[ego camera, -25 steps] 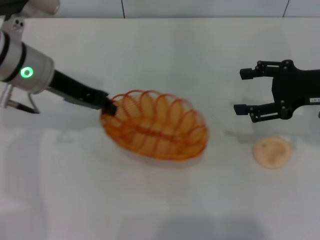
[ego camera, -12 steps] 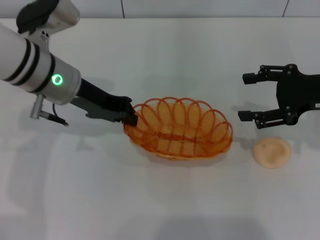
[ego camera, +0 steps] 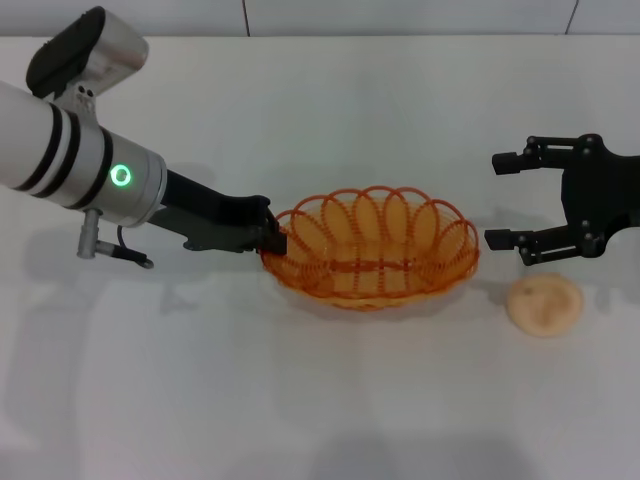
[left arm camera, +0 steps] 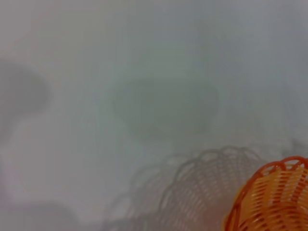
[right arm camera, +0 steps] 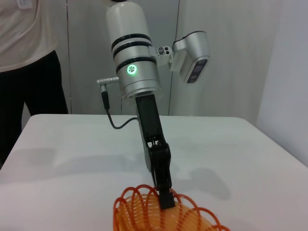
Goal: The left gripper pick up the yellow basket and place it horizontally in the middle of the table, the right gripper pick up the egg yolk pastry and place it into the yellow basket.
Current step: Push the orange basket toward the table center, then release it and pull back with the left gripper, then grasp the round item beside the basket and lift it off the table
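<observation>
1. Here the left gripper [ego camera: 272, 238] is clamped on the left end of the yellow basket's [ego camera: 372, 248] rim, basket mid-table [ego camera: 320, 400], lying horizontally.
2. The right gripper [ego camera: 512, 200] hovers with fingers apart, just above the egg yolk pastry [ego camera: 543, 304], right of the basket.

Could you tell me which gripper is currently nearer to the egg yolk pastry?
The right. The right gripper hangs open just behind the egg yolk pastry, not touching it. The left gripper is far across, clamped on the yellow basket rim at its left end.

White arm, black bands, green ring light; black claws
</observation>
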Robot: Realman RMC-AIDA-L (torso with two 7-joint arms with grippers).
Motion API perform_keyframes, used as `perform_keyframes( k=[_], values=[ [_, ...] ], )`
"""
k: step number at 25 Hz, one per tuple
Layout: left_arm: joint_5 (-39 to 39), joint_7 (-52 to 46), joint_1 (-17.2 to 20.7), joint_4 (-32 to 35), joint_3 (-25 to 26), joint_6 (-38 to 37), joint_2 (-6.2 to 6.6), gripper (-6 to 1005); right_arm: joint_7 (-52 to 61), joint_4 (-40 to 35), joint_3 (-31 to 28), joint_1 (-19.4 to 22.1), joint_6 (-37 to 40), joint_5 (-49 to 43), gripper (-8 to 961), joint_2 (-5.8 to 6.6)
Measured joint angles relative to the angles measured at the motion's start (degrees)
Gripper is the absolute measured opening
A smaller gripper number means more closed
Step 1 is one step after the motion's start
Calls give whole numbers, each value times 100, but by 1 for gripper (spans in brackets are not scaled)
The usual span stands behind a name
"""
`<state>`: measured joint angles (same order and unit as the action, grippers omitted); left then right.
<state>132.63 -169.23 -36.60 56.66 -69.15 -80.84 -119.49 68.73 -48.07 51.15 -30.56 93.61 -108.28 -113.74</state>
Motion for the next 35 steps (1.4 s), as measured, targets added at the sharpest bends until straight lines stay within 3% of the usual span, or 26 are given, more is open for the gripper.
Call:
perform_keyframes(
  k=[8,21,26,30,33,35],
  values=[
    [119,-29,28,-2,-123,171,11,76,0,-64,-8,84,-2,0,841,2],
    [-70,-112,41,-54,-106,194,26,161,0,-79,-141,111,-32,0,841,-26],
    [-83,-105,43,-7,-22,116,44,334,-5,-80,-140,117,-49,0,842,-26],
    [-88,-33,37,147,373,-154,68,500,27,-80,-181,135,-37,0,842,-14],
    [-181,370,27,274,791,-394,169,625,39,-79,-317,161,-5,-1,842,-11],
    [-356,890,3,258,1134,-590,301,702,46,-78,-421,188,-3,0,842,-24]
  ],
)
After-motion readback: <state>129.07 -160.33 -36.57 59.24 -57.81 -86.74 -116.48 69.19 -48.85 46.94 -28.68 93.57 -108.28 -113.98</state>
